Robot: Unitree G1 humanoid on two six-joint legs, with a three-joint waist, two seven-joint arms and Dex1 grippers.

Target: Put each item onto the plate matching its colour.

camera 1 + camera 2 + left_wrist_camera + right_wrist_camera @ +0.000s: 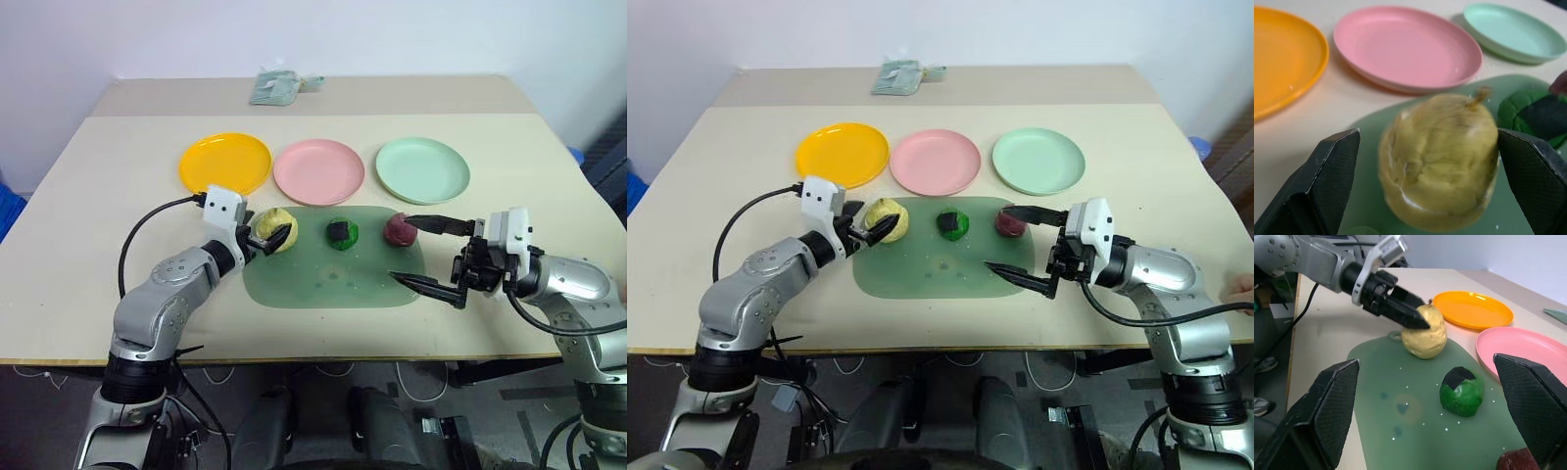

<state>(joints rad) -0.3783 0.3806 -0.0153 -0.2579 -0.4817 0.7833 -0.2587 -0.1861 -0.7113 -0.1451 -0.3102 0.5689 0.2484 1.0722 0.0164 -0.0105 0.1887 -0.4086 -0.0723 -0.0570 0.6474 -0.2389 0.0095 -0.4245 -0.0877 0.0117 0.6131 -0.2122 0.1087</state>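
A big light-brown table (98, 196) fills the middle. Behind it, along the top, stands a plain white wall (147, 34). Something blue (8, 206) peeks in at the left edge.

Both arms are wearing silver-grey metal shells. Each is ending in a white block behind two black, tapering fingers, left gripper (275, 238) and right gripper (423, 253) alike. Black cables are looping back from both wrists.

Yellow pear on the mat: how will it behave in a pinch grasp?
The pear looks lumpy and rounded, so it may roll or twist between the open left hand fingers. Its surface looks matte and doughy, probably grippy, possibly soft. It sits upright on the mat, so a nudge could tip it.
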